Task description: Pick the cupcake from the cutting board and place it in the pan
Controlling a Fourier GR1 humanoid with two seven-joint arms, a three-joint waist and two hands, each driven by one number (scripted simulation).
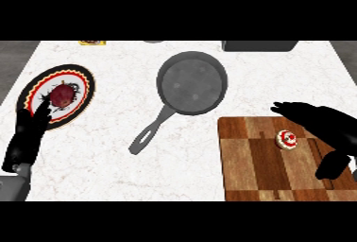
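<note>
the counter (97,156) is pale marble and takes up nearly everything. at the near right lies the cutting board (261,165), striped dark and light wood. further back, about the middle, sits the grey pan (191,82), its handle running toward the near left. on the far left is a round plate (82,82) with a black, red and yellow rim, and a dark red apple (63,94) in the middle of it.

the right hand (314,118) comes in from the right edge and arches over the far right part of the board, fingers spread and released, grasping nothing, the thumb hanging down nearer to me. the left hand (28,137) rests at the near left with fingers straight, pointing up over the near edge of the plate, also holding nothing.

smallest of all is the cupcake (286,139), white with a red top, on the board just beneath the right hand's fingers and not yet touched as far as i can see.

what worries me: the cupcake is small and the hand broad, so closing a little off centre could tip it or nudge it along the board rather than catch it. the carry to the pan then goes far and left, and a low pass might clip the rim.
</note>
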